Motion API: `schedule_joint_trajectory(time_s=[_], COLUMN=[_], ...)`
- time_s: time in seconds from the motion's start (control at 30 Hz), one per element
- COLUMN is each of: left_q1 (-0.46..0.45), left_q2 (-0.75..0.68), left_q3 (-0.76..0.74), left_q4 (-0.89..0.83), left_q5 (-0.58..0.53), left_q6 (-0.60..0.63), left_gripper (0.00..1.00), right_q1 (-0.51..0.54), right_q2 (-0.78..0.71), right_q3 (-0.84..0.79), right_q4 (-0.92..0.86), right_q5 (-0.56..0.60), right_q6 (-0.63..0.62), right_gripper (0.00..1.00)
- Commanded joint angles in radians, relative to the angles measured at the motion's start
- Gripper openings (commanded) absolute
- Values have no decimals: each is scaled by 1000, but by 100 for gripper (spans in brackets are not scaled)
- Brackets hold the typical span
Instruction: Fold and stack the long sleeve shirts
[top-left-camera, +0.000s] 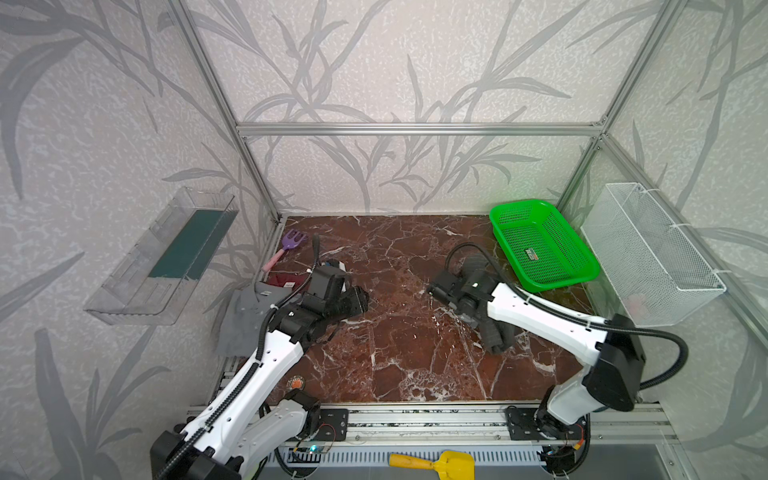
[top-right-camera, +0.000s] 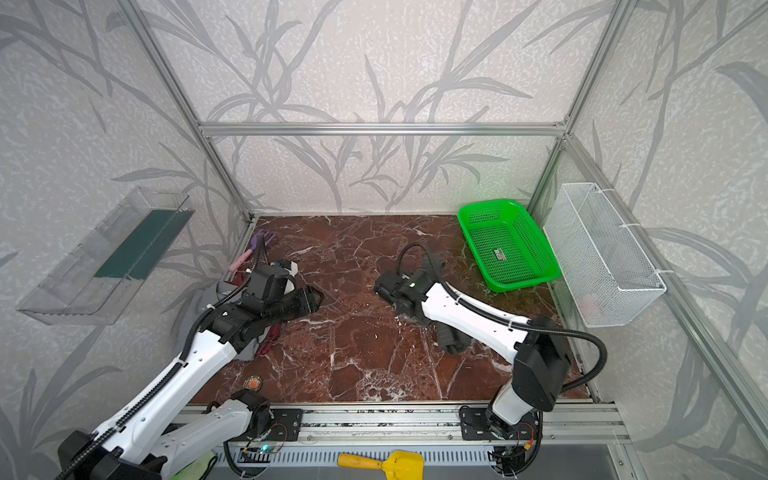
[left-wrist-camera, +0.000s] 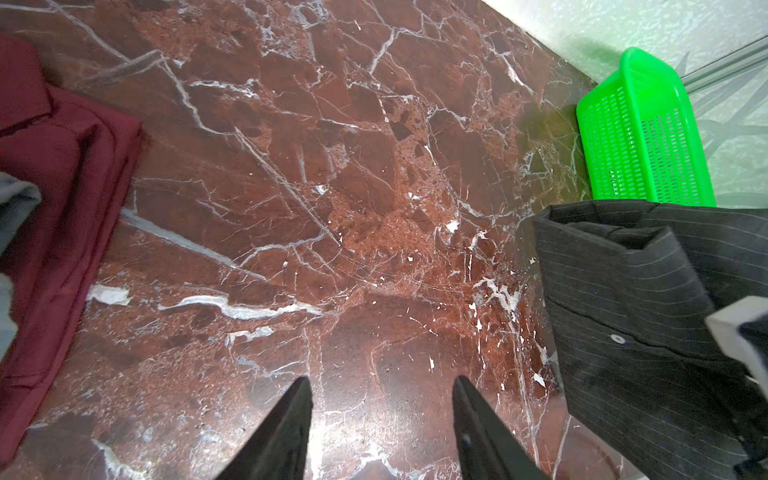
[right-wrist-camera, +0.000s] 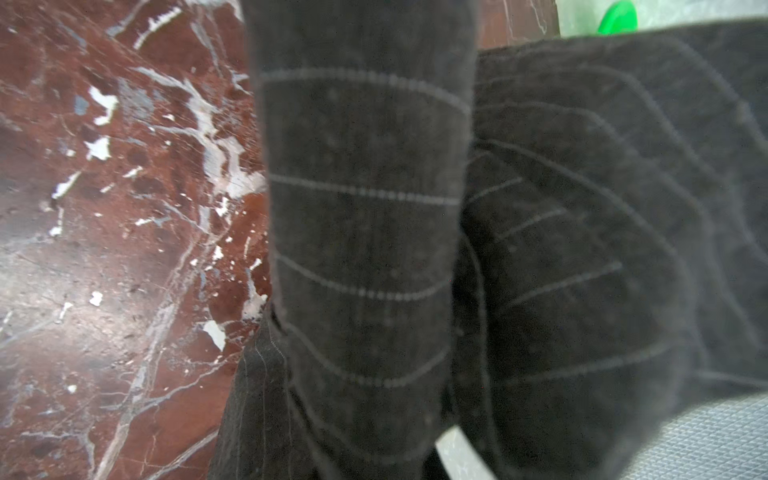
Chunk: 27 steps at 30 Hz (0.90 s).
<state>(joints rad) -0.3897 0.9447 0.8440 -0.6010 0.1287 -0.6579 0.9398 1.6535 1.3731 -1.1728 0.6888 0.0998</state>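
Three shirts show in both top views: the grey shirt (top-left-camera: 245, 320) and red shirt (top-left-camera: 286, 280) lie together at the left edge of the table (top-left-camera: 395, 345), partly under the left arm. The pinstripe shirt (top-left-camera: 498, 338) sits right of centre beneath the right end effector (top-left-camera: 465, 313), near the green basket (top-left-camera: 519, 204). The left end effector (top-left-camera: 363, 299) hovers over bare table between the two. From the left wrist, its fingers (left-wrist-camera: 291, 415) stand about half open with nothing between them. The red shirt lies folded to one side; on the other, the pinstripe shirt, folded with collar and a button showing, appears partly lifted. From the right wrist, a band of pinstripe cloth runs straight up the middle and hides the fingers, so the end effector seems closed on that fold. The step looks like carrying the folded pinstripe shirt over to the pile. To do it well, hold that grip tight and lift until the hanging edge clears the table. Bring the empty left end effector under the loose side so the fold does not open, then lay the shirt square on the pile.
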Motion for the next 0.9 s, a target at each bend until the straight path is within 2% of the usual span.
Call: schedule_joint_trajectory(time_s=[0.0,0.1,0.3,0.37,0.47,0.53,0.87], left_q1=[17,27,44,48,50,51,52], left_q2=[-38,-54,-89,-93,-97,-99,-127], left_q3=[-14,-20,-37,-39,-39,-41,-61], left_q4=[4,-14,-24,-29,-35,-41,-68], left_q5=[4,-2,-8,-8,-8,-12,-29], left_q6=[-6,-3,-6,-3,1,1,-2], left_gripper=[56,56,56,56,56,56,56], right_q1=[73,142,218,242,285,305,364], right_q2=[120,195,264,271,273,275,228], right_q3=[78,121,153,155,146,134,99], right_q4=[-69,-65,-4,31,86,127,217], right_q5=[63,39,-111,-184,-257,-310,-418], right_q6=[89,127,202,222,252,266,309], right_gripper=[0,0,2,8,27,34,53])
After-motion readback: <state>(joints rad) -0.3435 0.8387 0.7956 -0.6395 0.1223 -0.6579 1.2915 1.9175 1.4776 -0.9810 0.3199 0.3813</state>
